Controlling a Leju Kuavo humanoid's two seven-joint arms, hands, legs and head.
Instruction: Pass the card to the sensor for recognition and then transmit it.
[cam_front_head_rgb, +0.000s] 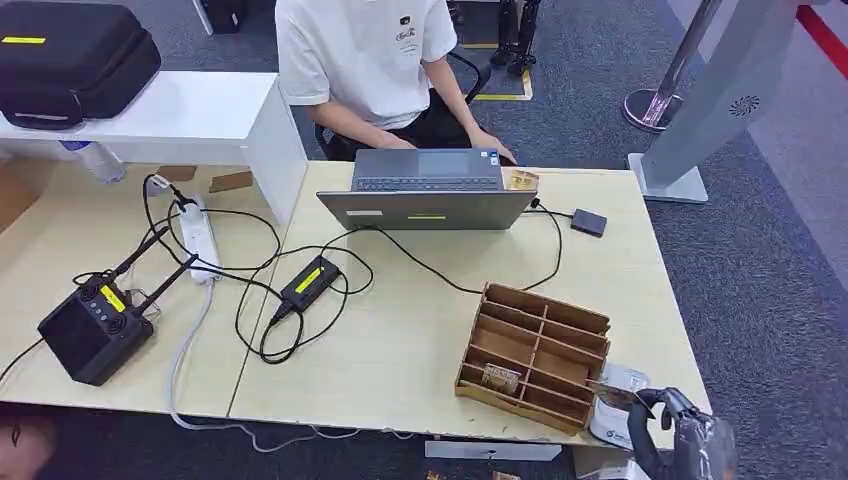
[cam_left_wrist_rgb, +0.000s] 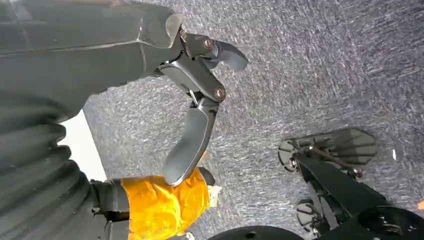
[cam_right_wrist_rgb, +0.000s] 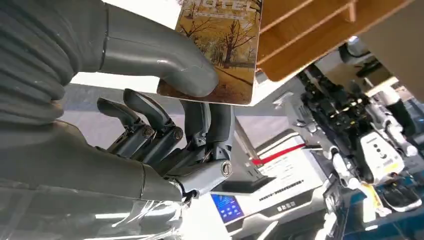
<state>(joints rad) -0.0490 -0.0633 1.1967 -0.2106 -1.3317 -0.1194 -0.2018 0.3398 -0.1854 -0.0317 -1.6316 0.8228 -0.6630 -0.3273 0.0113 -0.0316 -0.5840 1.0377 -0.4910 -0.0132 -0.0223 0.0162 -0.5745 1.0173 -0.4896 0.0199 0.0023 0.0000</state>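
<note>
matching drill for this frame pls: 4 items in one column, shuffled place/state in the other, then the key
1. card
2. laptop
3. wooden organizer
4. left hand

A. hangs over the carpet, holding nothing
B. pinched by the right hand
C. open in front of the seated person
D. near table edge, one card in a slot

Pairs: 1-B, 2-C, 3-D, 4-A

A laptop (cam_front_head_rgb: 428, 190) stands on the bench (cam_front_head_rgb: 400, 350); a person (cam_front_head_rgb: 370, 60) sits behind it, a remote controller far left.
</note>
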